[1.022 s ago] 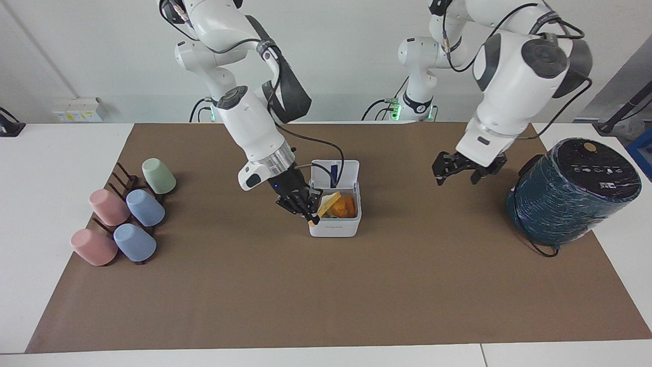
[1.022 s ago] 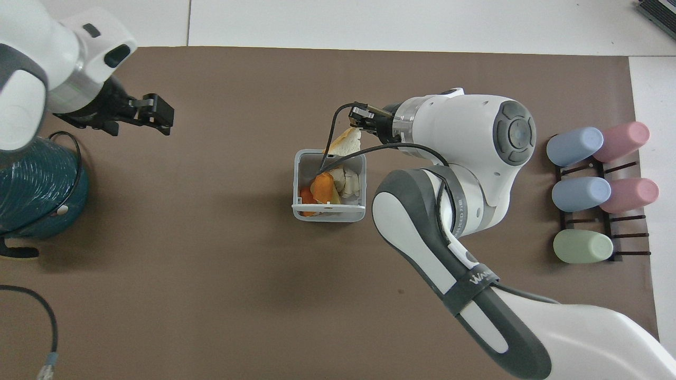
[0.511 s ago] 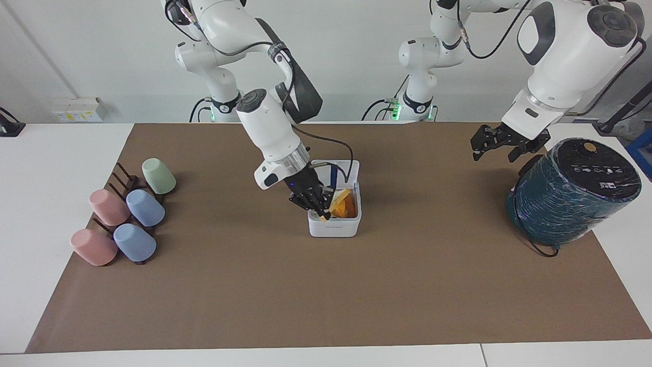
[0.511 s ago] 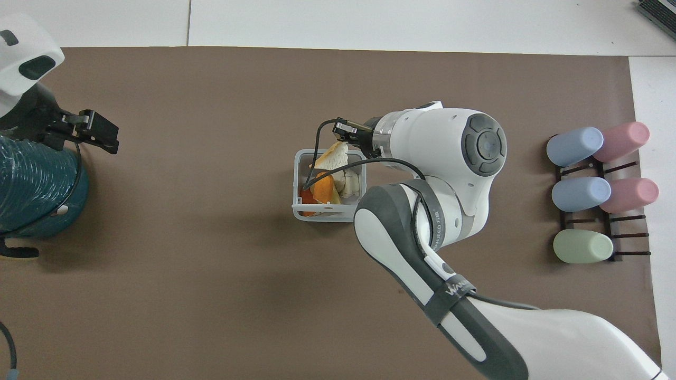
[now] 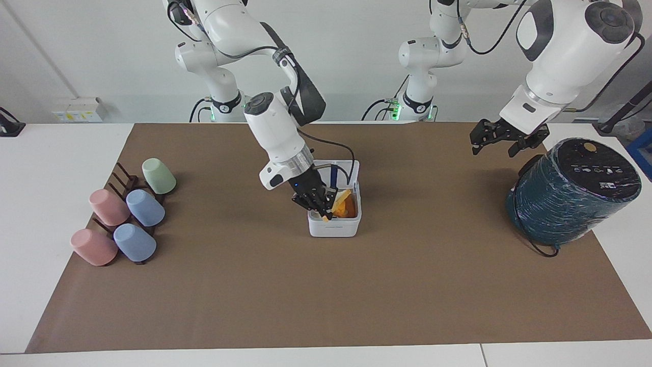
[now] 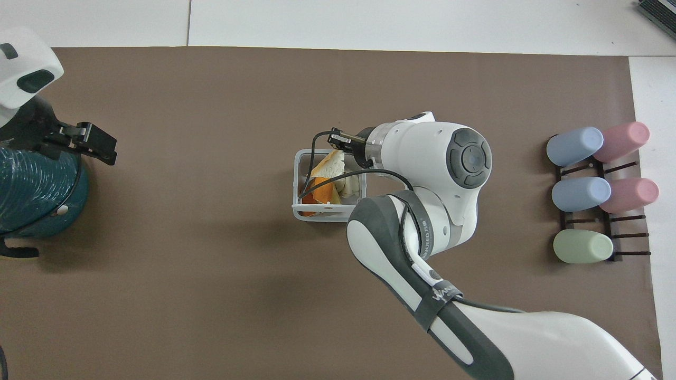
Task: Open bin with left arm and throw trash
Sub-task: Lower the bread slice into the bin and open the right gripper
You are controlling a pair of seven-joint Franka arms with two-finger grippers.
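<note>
The white bin (image 5: 333,230) stands mid-mat with its lid (image 5: 336,166) swung up on the side nearer the robots. It also shows in the overhead view (image 6: 296,175). My right gripper (image 5: 326,209) is at the bin's open top, shut on the pale bread-like triangle (image 6: 328,164), which hangs tilted just inside the rim. The orange wedge (image 6: 320,191) lies in the bin, with pale pieces beside it. I cannot pick out the yellow block. My left gripper (image 5: 492,149) is open and empty in the air beside the teal cylinder.
The large dark teal cylinder (image 5: 573,191) stands at the left arm's end of the mat. A rack of several pastel cups (image 5: 127,214) lies at the right arm's end. A black cable (image 6: 325,158) runs over the bin.
My right gripper has lowered the bread-like triangle a little at the bin's open top. My left gripper has drawn away from the bin toward the teal cylinder.
</note>
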